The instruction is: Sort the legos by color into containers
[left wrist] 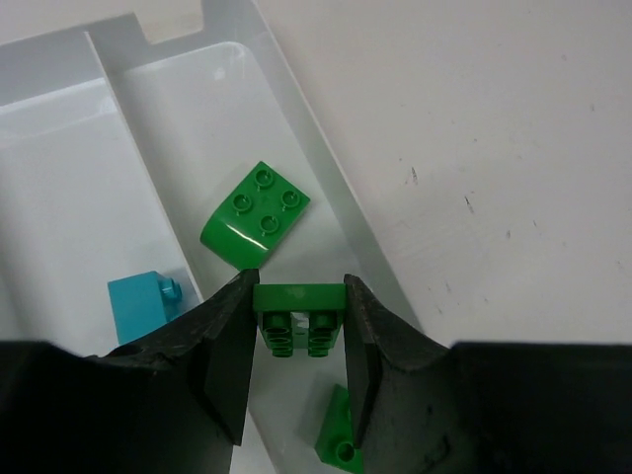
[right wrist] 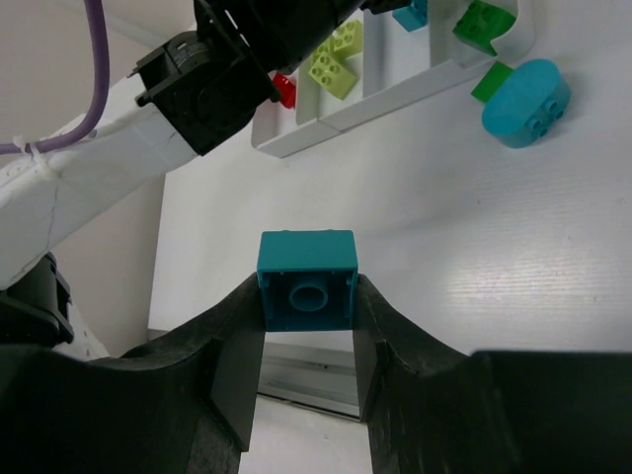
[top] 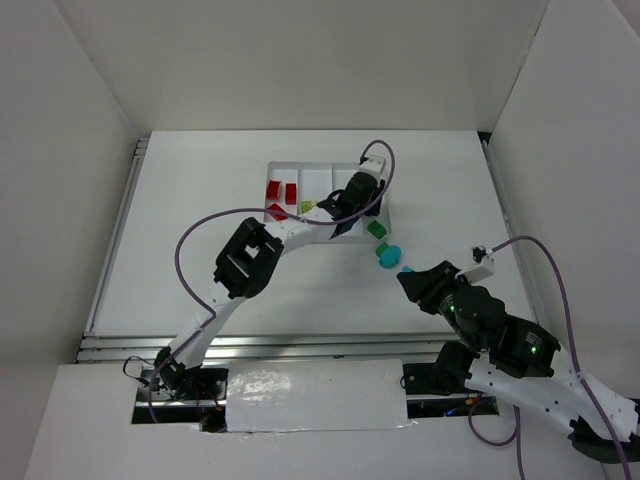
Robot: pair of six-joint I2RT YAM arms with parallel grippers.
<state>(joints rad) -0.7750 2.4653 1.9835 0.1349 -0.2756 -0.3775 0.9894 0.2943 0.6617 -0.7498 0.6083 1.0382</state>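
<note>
White desk (top: 330, 285) below; left claw (left wrist: 299, 318) pinches a green brick (left wrist: 298, 294), right claw (right wrist: 306, 301) a cyan brick (right wrist: 306, 259), by flat sides, seemingly light, stiff, slick.

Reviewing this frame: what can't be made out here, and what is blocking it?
Top external: the tray's right-hand compartments, covered by the left arm.
Left wrist: the lower green brick, cut off by a finger and the bottom edge.
Right wrist: the red brick, mostly behind the left arm; the far cyan brick, cut by the top edge.
</note>
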